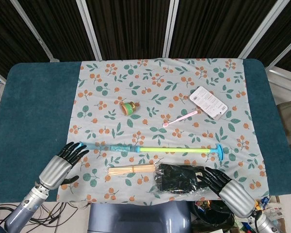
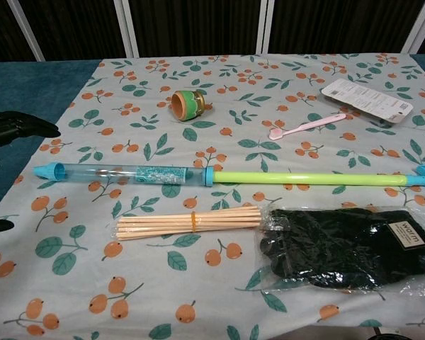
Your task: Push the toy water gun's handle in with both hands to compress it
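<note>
The long toy water gun, clear blue barrel with its lime-green plunger rod drawn fully out, lies untouched across the floral tablecloth. Left hand and right hand wait empty, fingers apart; next each must grasp an end
</note>
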You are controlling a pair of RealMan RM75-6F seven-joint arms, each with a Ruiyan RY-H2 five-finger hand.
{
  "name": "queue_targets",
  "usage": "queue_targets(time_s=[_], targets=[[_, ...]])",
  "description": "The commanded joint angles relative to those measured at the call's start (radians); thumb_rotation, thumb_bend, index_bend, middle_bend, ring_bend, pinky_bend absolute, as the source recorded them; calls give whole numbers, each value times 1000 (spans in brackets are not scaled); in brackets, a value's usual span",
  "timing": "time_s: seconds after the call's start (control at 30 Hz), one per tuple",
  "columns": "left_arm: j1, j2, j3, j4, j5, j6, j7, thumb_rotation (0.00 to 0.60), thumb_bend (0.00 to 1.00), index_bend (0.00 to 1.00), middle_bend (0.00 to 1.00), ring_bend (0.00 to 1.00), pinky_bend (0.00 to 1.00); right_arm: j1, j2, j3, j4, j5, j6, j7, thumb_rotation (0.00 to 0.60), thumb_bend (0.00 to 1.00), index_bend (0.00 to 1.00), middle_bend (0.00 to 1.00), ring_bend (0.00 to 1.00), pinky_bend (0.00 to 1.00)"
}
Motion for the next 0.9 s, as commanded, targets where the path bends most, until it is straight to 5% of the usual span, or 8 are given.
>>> queue_targets(time_s=[0.03,0.9], targets=[[0,0,0,0,0,0,0,600,125,121,66,38,90,0,0,0,0,0,0,0,600,80,65,0,0,153],[-3,-10,-10,-2,-19,-17,14,600,125,121,63,35,90,3,-8,4,3,13,-7,-3,600,89,74,0,0,153]])
